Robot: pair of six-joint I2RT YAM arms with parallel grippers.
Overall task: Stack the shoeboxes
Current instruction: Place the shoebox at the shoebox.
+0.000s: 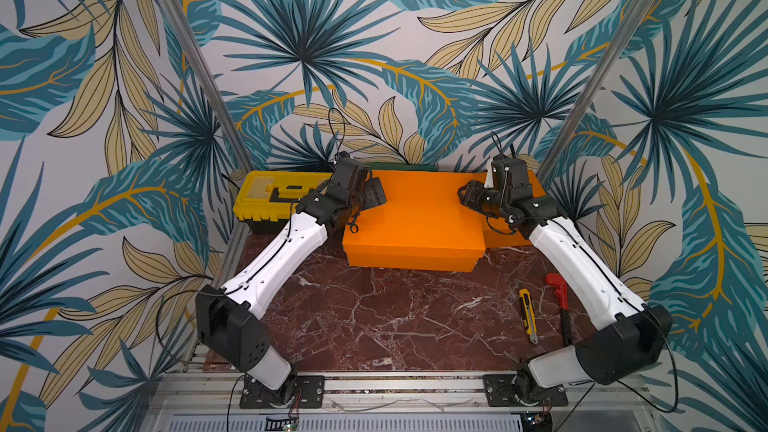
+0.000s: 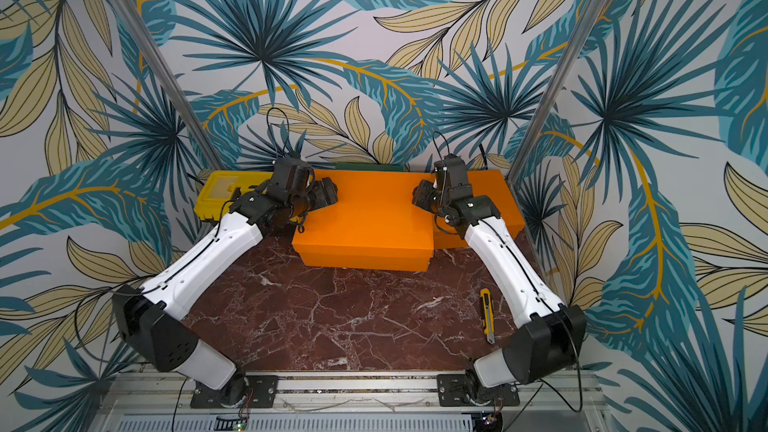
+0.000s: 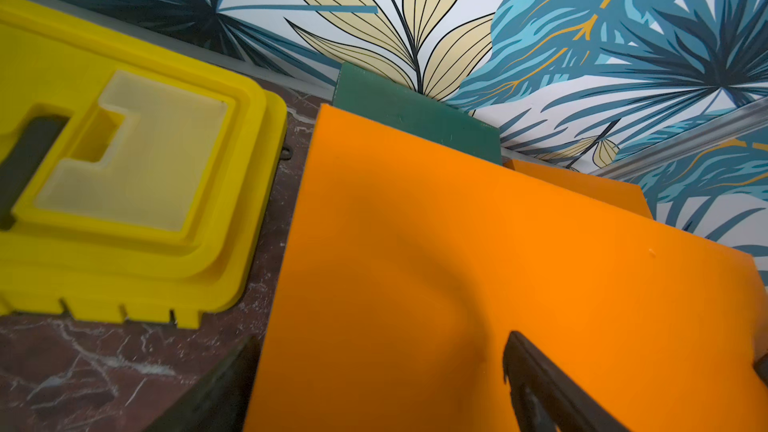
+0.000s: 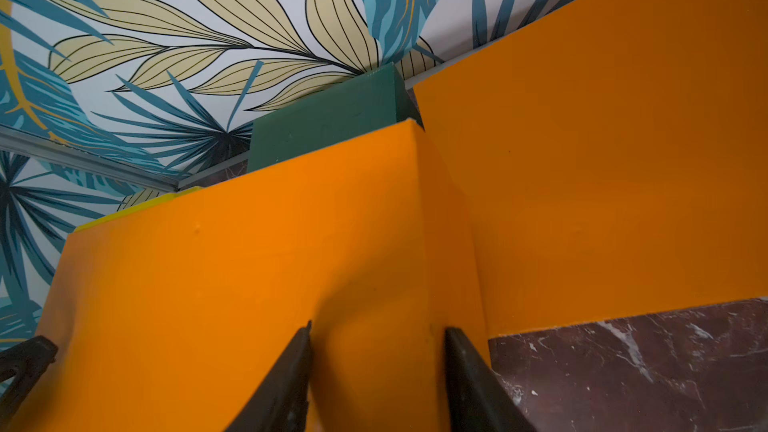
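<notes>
How much of the stack is done is unclear. The near orange shoebox (image 1: 415,218) sits at 12 o'clock. The second orange shoebox (image 4: 602,160) is just beside it at 2 o'clock, and the green shoebox (image 3: 415,118) shows behind the near one. Whether the near orange one lies on the green one is not clear. The near one does overlap the second in both top views, and I cannot tell whether it is raised off the worktop.

The left end effector (image 3: 382,338) is released, its fingers wide apart astride the near box's 9 o'clock edge. The right end effector (image 4: 378,326) straddles the 3 o'clock edge with fingers partly apart; whether it pinches the lid I cannot tell.

By my reading a two-armed lift is being set up, and at least one placing remains. The yellow toolbox (image 1: 266,197) sits at 10 o'clock.
</notes>
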